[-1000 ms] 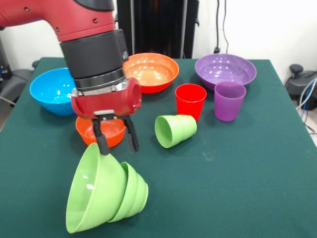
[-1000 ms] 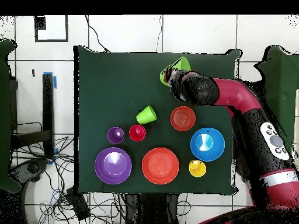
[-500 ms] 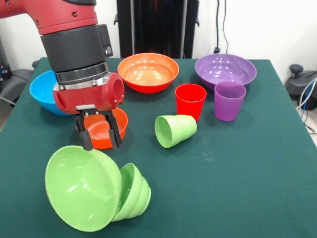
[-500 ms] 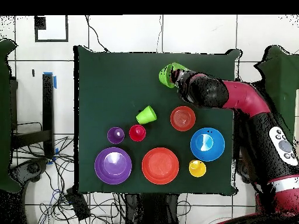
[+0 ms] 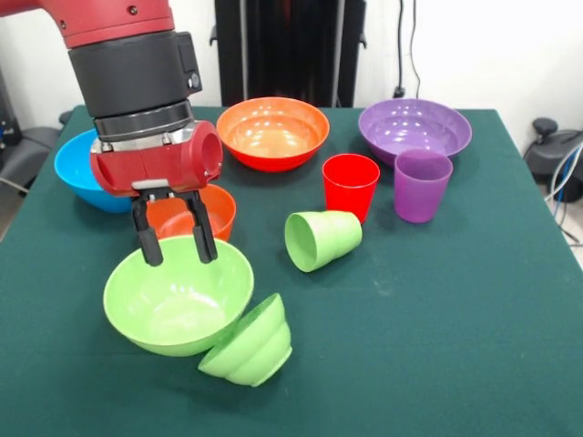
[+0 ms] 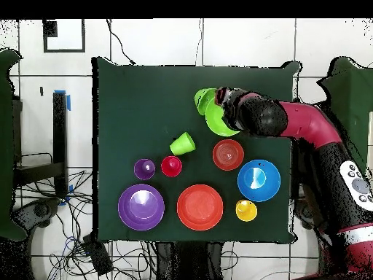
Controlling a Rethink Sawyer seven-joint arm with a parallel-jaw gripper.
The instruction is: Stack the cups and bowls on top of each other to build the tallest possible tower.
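My gripper (image 5: 180, 259) is open, its fingertips at the far rim of the large light green bowl (image 5: 178, 296), which sits mouth up, slightly tilted. The small ribbed light green bowl (image 5: 250, 344) lies on its side against its near right side. The light green cup (image 5: 322, 238) lies on its side. The red cup (image 5: 351, 185) and purple cup (image 5: 422, 185) stand upright. The small orange-red bowl (image 5: 209, 211) is partly hidden behind the fingers. The yellow cup (image 6: 246, 211) shows only in the overhead view. No tower stands.
The large blue bowl (image 5: 77, 168), orange bowl (image 5: 273, 132) and purple bowl (image 5: 414, 127) stand along the far side of the green table (image 5: 437, 337). In the overhead view the arm (image 6: 291, 124) reaches over the large green bowl (image 6: 217, 118) from the right.
The large green bowl has tipped from lying on its side to mouth up. The small green bowl has come out from behind it and leans beside it. My gripper moved left and slightly back.
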